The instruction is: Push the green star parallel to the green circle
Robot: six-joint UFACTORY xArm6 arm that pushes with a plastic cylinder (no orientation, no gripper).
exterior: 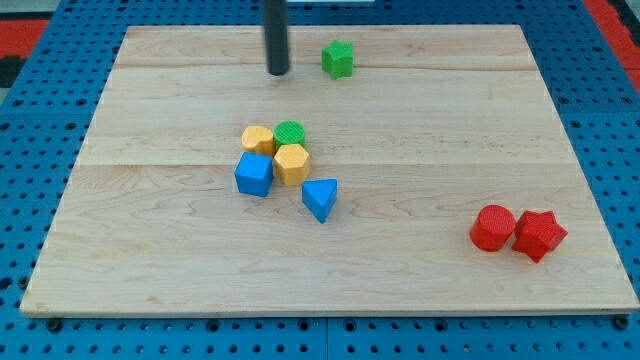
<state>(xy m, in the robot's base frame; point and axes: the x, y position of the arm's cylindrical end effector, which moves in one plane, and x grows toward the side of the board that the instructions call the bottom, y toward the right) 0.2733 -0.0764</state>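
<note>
The green star (338, 59) lies near the board's top edge, right of centre. My tip (277, 72) stands just to the star's left, a short gap away. The green circle (290, 133) sits mid-board, well below the star and a little to its left, in a tight cluster.
Around the green circle are a yellow block (258, 139), a yellow hexagon (292, 163), a blue cube (254, 174) and a blue triangle (320, 198). A red circle (492, 227) and a red star (538, 235) touch at the lower right. The wooden board (150, 230) lies on a blue pegboard.
</note>
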